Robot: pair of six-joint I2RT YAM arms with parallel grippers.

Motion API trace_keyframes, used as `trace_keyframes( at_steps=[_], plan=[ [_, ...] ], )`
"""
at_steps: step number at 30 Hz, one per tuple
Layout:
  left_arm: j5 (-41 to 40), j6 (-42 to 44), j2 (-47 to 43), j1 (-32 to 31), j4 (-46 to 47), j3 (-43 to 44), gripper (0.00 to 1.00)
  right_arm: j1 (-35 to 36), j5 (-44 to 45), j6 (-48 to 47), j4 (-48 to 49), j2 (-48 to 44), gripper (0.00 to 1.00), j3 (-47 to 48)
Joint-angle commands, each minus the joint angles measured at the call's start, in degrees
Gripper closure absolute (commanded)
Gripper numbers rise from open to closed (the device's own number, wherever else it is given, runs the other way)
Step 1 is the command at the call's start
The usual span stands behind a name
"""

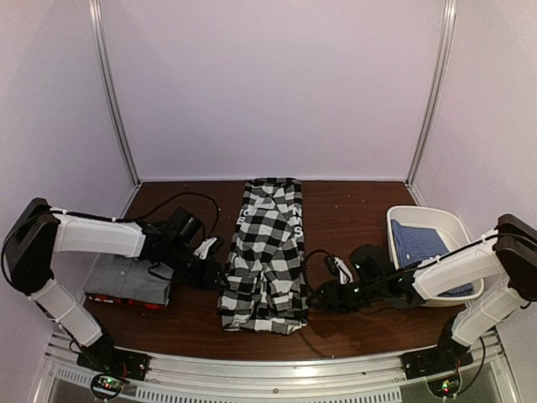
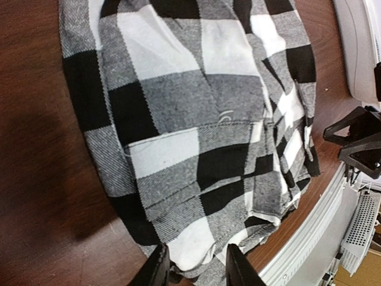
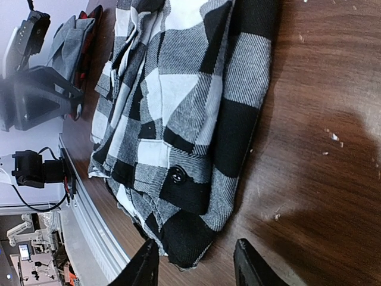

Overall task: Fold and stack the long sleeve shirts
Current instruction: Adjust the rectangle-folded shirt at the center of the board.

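Check shirt (image 1: 264,252) is lying in a long folded strip mid-frame on the desk (image 1: 352,210). Left pincer (image 1: 216,274) is open, with the shirt's lower-left hem sitting between its fingers. Right pincer (image 1: 315,295) is open too, right by the lower-right corner and holding nothing.

The check shirt (image 1: 263,252) is showing coarse, matt woven cloth (its black button (image 3: 177,174) glossy). The table (image 1: 352,210) is shining faintly as dark wood, the tub (image 1: 426,211) as smooth white plastic.
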Motion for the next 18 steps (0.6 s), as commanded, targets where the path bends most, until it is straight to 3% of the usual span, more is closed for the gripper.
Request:
trace_keyframes(
  at_steps=[1,18],
  plan=[
    [-2.6,1.4,1.4,0.6,1.1,0.9,0.66,-0.3,0.9,1.7,4.2,0.9,0.55,-1.0],
    [-2.2,0.6,6.7,0.8,4.1,3.0,0.67,-0.4,-0.2,1.8,6.7,4.5,0.55,-0.4]
  ],
)
